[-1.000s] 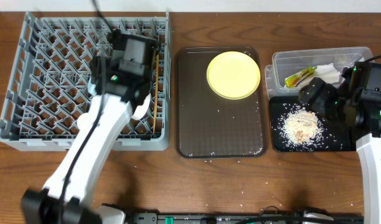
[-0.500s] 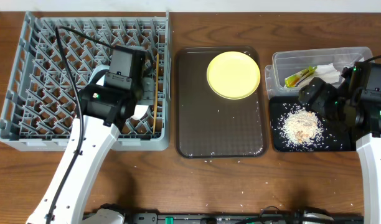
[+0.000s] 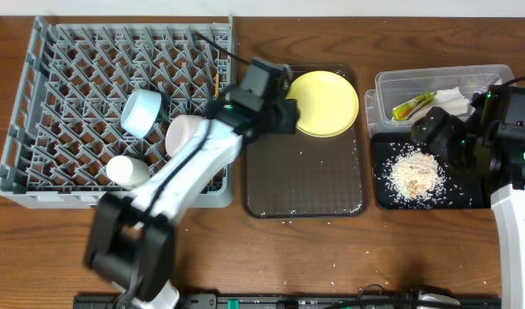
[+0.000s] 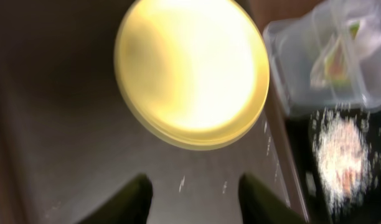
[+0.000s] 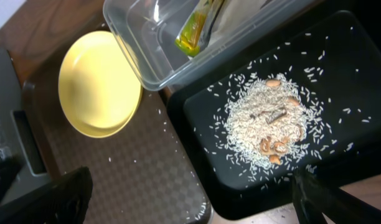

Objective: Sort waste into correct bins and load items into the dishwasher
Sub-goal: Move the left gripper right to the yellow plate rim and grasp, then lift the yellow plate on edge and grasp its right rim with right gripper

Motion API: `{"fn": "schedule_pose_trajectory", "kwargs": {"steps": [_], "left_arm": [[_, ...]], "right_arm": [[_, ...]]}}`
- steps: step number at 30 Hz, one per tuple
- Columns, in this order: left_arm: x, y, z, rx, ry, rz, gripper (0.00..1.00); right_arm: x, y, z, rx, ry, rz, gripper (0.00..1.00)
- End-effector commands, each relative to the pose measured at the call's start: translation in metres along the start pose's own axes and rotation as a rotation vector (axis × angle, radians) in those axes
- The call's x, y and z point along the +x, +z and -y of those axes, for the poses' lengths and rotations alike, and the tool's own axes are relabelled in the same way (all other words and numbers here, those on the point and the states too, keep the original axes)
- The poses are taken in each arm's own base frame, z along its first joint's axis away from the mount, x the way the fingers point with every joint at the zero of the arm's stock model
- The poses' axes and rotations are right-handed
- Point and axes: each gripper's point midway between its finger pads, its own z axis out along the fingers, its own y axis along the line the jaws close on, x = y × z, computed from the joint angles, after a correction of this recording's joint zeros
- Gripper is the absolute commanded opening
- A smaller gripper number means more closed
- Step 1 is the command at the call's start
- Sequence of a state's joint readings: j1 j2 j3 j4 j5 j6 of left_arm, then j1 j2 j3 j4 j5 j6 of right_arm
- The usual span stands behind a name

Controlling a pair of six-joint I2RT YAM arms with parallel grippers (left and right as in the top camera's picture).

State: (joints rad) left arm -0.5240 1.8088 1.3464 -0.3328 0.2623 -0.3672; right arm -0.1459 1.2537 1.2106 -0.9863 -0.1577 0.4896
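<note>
Now the left hand (image 4: pixel 193 190), fingers apart and empty, is hovering just beside the plate (image 3: pixel 322 103) on the brown tray (image 3: pixel 305 184), likely lining up for its rim; the right hand (image 5: pixel 190 202) is hanging wide apart over the rice (image 5: pixel 265 121).

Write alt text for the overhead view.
Left hand, open, hovers at the edge of the yellow plate on the brown tray. The grey rack holds a light-blue bowl, white bowl and white cup. Right hand, open, hangs over the rice on the black tray, next to the clear tub.
</note>
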Motion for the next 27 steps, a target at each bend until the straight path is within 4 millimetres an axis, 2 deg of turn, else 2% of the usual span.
{"fn": "schedule_pose_trajectory", "kwargs": {"steps": [1,4,7,11,12,15,19,23,27], "left_arm": [[-0.002,0.026,0.015,0.053,-0.032,0.023,0.39],[-0.011,0.044,0.017,0.045,-0.011,0.081,0.27],[-0.01,0.062,0.001,-0.024,-0.012,0.103,0.19],[0.009,0.088,-0.014,-0.054,-0.022,0.05,0.19],[0.015,0.093,-0.014,-0.048,-0.022,0.031,0.15],[0.032,0.105,-0.011,-0.009,-0.026,-0.034,0.13],[0.054,0.104,-0.016,-0.028,-0.04,-0.121,0.09],[0.083,0.094,-0.028,-0.089,-0.07,-0.241,0.08],[0.102,0.071,-0.029,-0.12,-0.102,-0.341,0.08]], "right_arm": [[-0.002,-0.001,0.001,0.002,0.01,0.003,0.99],[-0.002,-0.001,0.001,0.002,0.01,0.003,0.99],[-0.002,-0.001,0.001,0.002,0.01,0.003,0.99],[-0.002,-0.001,0.001,0.002,0.01,0.003,0.99],[-0.002,-0.001,0.001,0.002,0.01,0.003,0.99],[-0.002,-0.001,0.001,0.002,0.01,0.003,0.99],[-0.002,-0.001,0.002,0.002,0.01,0.003,0.99],[-0.005,-0.001,0.004,0.018,0.014,0.019,0.99],[0.012,-0.001,-0.021,-0.126,0.015,-0.076,0.99]]}}
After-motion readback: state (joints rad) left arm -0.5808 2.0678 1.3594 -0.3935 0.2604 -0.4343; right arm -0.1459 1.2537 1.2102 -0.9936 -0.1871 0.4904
